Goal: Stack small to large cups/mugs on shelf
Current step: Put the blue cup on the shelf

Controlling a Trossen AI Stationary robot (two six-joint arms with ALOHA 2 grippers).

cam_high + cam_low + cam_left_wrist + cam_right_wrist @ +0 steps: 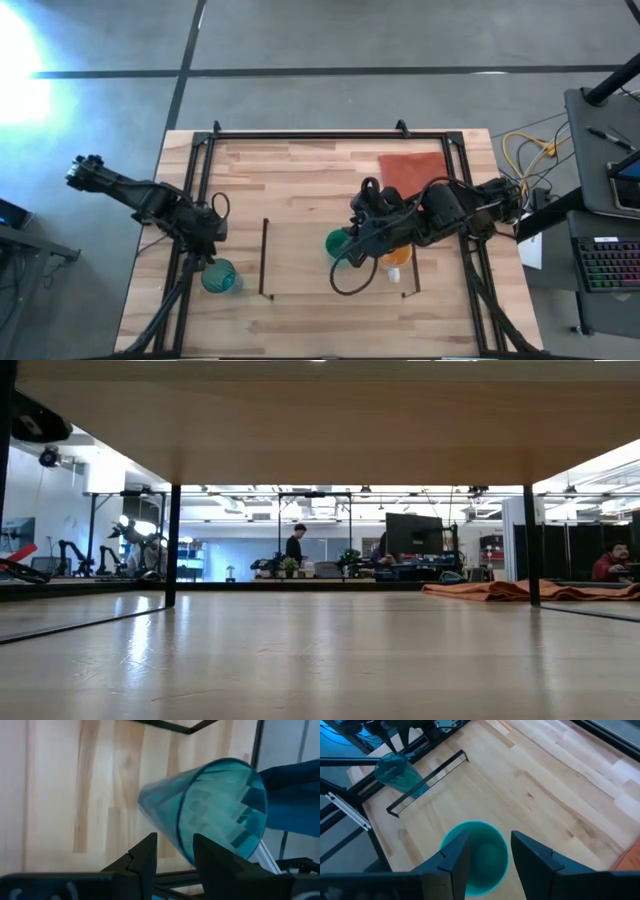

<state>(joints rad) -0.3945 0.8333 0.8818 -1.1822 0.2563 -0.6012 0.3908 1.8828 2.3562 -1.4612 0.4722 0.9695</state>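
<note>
Looking barely started: right gripper (487, 852), fingers apart, straddles the green cup (340, 244) on the shelf (300, 262); left gripper (175, 855), also apart, at the teal tumbler (220, 278) left of it, nothing nested.

From above, the right arm covers part of the orange mug (393, 257); much of its mouth and a pale bit below it show. The green cup (340, 243) is half under the right pincer (352, 246), and whether its fingers touch the rim cannot be told. At the left wrist, the teal tumbler (220, 805) looms blurred. From surface height, no cup shows, but part of an arm does at the top left.
</note>
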